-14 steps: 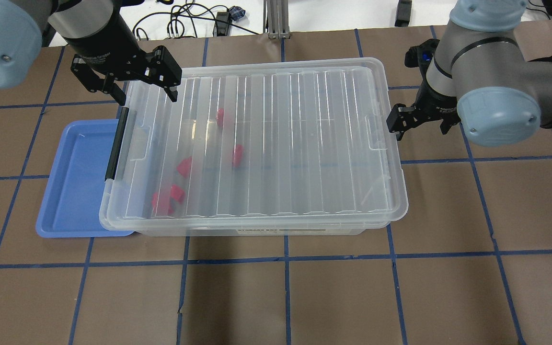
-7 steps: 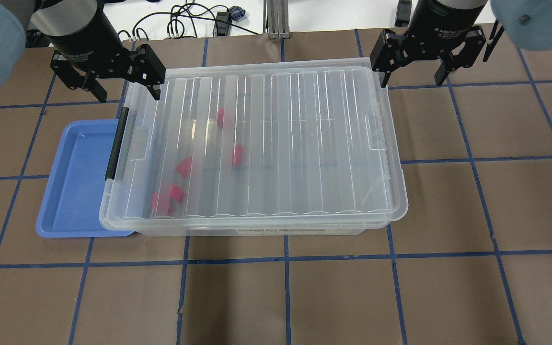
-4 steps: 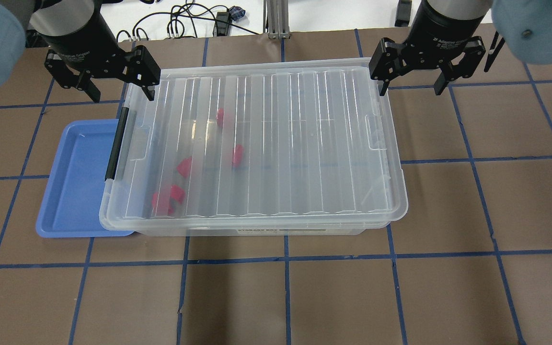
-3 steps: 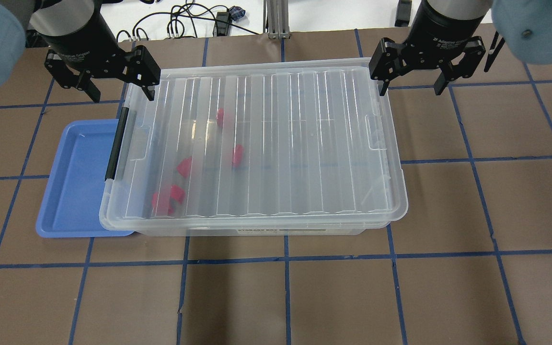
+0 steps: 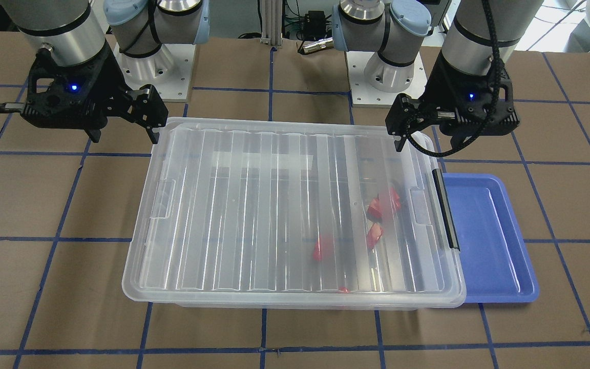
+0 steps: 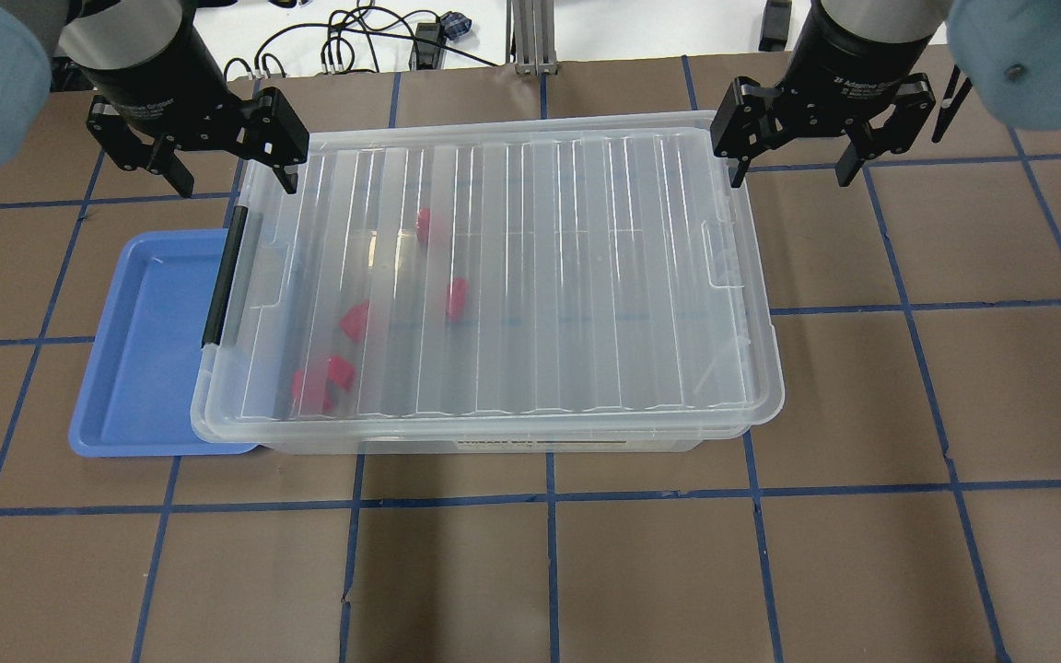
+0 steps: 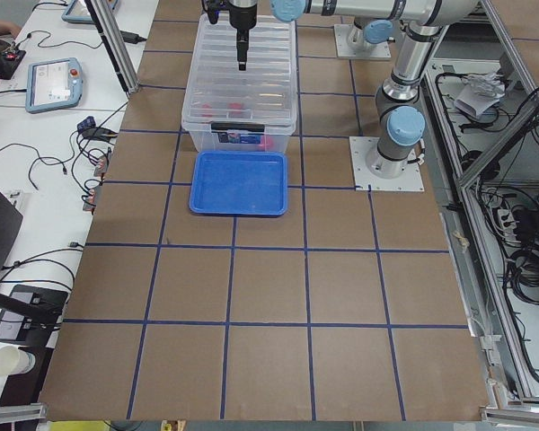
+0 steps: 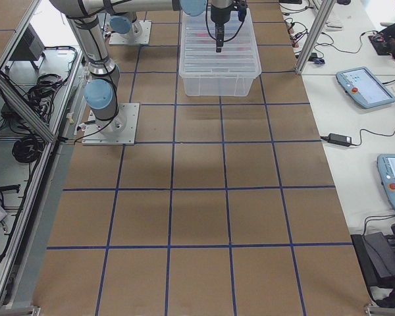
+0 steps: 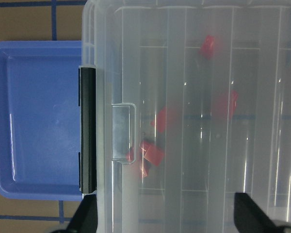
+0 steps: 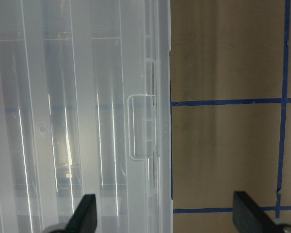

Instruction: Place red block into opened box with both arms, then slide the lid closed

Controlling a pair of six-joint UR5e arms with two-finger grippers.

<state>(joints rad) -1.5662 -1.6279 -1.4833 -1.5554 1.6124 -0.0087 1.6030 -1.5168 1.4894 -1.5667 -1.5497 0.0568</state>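
The lid (image 6: 530, 276) is seen lying flat over the box (image 6: 494, 444), covering almost all of it; only the black bar (image 6: 222, 276) at the left end shows beyond its edge. The red block (image 6: 455, 297) is inside, under the lid and left of the middle, among other red pieces (image 6: 323, 382). A tray (image 6: 144, 350) sits on the table (image 6: 678, 571) just beside the box's left end.

The left gripper (image 6: 236, 170) is held raised over the left end and the right gripper (image 6: 793, 166) over the right end. Each has its fingers (image 6: 284, 157) spread apart with nothing between them, and the lid appears to be touched by neither.

The closing is judged to be done or nearly done. Whether the lid is fully home at the left end cannot be told from these views. If a last nudge is needed, it is best given at the tab (image 9: 122, 131) at each short end. Both ends should be pressed evenly, along the length of the box. The lid should be kept flat, so that no corner rides up over the rim. The descent should be slow, since thin clear plastic is likely to flex and skid. The tray should be kept clear of.
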